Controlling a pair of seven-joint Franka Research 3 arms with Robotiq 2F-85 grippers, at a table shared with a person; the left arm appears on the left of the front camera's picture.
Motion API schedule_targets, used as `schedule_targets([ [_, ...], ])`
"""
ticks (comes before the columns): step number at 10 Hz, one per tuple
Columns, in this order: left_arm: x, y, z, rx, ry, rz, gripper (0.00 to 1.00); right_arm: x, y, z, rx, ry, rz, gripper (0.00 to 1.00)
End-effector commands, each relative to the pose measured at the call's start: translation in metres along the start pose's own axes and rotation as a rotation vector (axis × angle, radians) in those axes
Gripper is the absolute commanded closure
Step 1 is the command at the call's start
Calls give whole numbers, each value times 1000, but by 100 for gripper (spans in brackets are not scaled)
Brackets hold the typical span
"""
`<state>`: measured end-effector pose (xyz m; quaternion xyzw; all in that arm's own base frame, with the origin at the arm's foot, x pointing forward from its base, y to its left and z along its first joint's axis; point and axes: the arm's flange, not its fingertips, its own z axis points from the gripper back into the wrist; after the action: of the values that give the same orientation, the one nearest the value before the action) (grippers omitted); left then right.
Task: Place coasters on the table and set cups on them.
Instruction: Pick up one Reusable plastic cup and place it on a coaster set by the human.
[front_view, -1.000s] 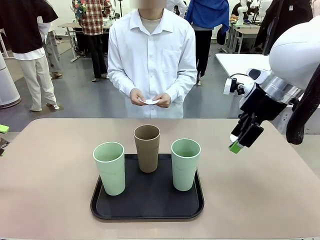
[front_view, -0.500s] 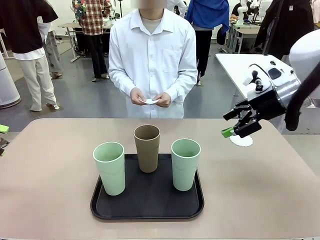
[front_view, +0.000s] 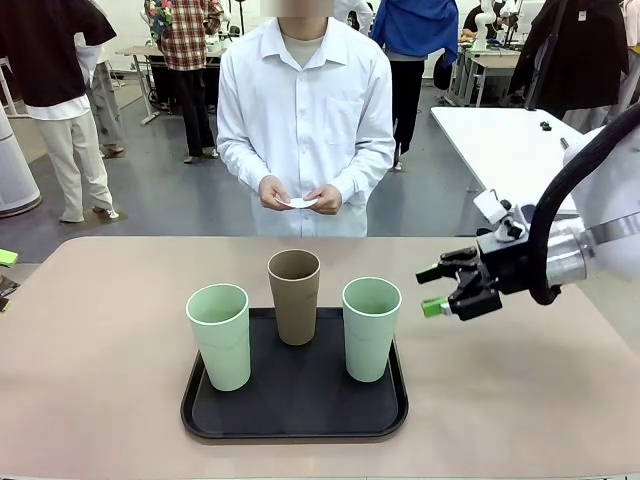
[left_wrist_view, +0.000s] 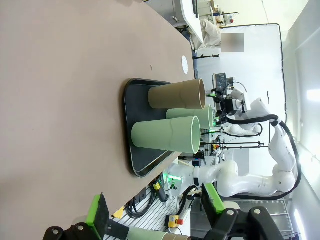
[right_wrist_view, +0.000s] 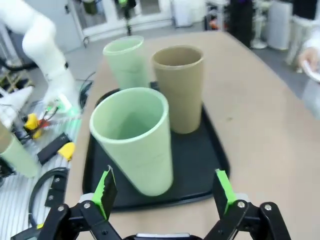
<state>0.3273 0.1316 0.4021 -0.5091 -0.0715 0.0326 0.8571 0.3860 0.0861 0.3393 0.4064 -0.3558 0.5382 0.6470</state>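
Now R fingers (front_view: 432, 307) spread open, empty, near right mint cup (front_view: 371, 330) on tray (front_view: 295, 422); L fingers (left_wrist_view: 96, 216) open too; person's hands (front_view: 325, 198) hold coaster (front_view: 299, 203), far side.

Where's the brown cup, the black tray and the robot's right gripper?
brown cup (front_view: 295, 305): front view, middle of its side.
black tray (front_view: 300, 400): front view, bare floor near front rim.
right gripper (front_view: 430, 290): front view, between its green fingertips.
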Motion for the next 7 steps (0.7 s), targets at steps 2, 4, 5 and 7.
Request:
schedule_targets([
  [2, 0, 0, 2, -11, -10, 4, 0, -19, 13, 2, 98, 63, 102, 0],
  [4, 0, 0, 2, -11, -10, 4, 0, -23, 12, -2, 113, 71, 121, 0],
  [5, 0, 0, 2, -11, -10, 4, 0, -18, 12, -3, 14, 122, -1, 0],
  [7, 0, 0, 2, -11, -10, 4, 0, -20, 6, -2, 108, 73, 86, 0],
])
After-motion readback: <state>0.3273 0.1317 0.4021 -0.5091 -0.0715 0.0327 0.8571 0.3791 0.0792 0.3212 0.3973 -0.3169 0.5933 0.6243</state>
